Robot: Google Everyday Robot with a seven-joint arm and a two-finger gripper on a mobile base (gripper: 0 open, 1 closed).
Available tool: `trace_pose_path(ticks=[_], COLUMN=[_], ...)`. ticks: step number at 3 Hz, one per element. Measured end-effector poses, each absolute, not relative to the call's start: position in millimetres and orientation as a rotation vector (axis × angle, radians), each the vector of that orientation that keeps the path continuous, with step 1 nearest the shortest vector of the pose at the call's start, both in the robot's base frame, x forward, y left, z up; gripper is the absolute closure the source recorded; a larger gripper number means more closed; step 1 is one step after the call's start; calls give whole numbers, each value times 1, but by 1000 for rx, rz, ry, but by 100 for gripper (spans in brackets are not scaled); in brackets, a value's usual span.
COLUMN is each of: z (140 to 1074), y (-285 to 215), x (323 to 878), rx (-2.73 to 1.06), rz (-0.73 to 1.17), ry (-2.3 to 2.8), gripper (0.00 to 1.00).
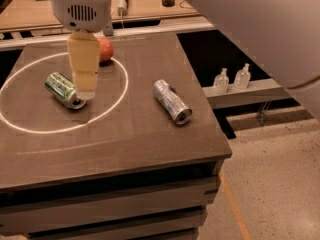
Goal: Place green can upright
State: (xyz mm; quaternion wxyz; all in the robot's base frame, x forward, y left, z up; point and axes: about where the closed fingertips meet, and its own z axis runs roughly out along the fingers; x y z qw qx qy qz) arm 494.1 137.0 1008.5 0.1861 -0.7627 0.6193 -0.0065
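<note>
The green can [62, 89] lies on its side inside a white circle drawn on the dark table [130, 134], its silver end facing front right. My gripper [85, 91] hangs from the white wrist housing above, its pale yellowish tips reaching down just right of the can's end, but well above it. From this angle the fingers overlap into one shape.
A silver can [172, 102] lies on its side at the table's right. An orange-red fruit [104, 50] sits behind the gripper. Two clear bottles [232, 77] stand on a low shelf to the right. The white arm fills the upper right corner.
</note>
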Motion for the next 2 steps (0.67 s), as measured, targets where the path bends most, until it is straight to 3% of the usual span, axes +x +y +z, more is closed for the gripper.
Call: trace_pose_path(ticks=[2], z=[979], y=[174], x=[545], rx=[-2059], rz=[158], ry=[1895], gripper=[0])
